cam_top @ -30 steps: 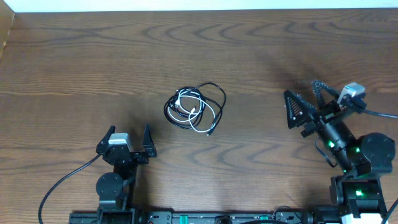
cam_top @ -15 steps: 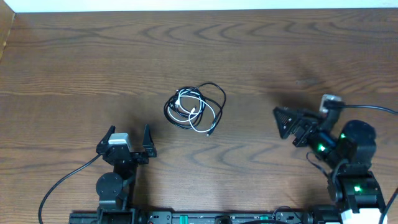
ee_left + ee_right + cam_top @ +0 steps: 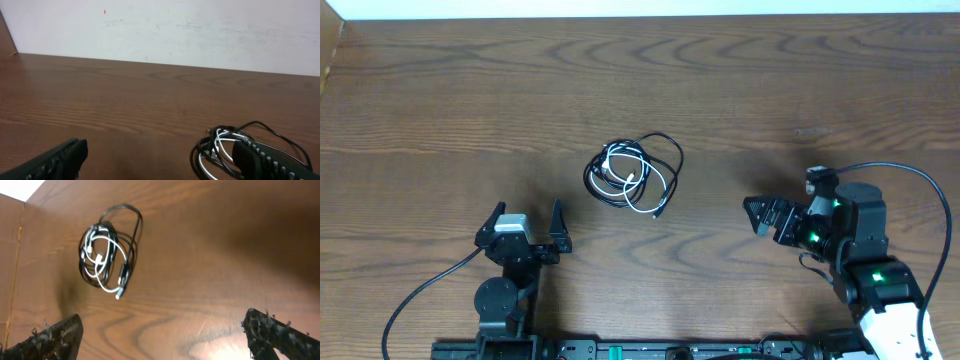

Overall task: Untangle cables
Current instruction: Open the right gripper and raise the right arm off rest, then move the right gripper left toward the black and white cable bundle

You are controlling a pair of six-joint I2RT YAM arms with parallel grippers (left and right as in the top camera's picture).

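My left gripper (image 3: 528,212) spread, right gripper (image 3: 754,216) spread; both apart from tangled cables (image 3: 632,176) on table (image 3: 440,90).

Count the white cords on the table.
1. The white cord lies looped inside the tangle of black cords at the middle of the table; parts of it are hidden.

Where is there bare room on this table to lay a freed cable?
Bare wood: the far table beyond the cables, plus the gaps from them to the left gripper and right gripper. Crowded at the near edge, by the arm bases.
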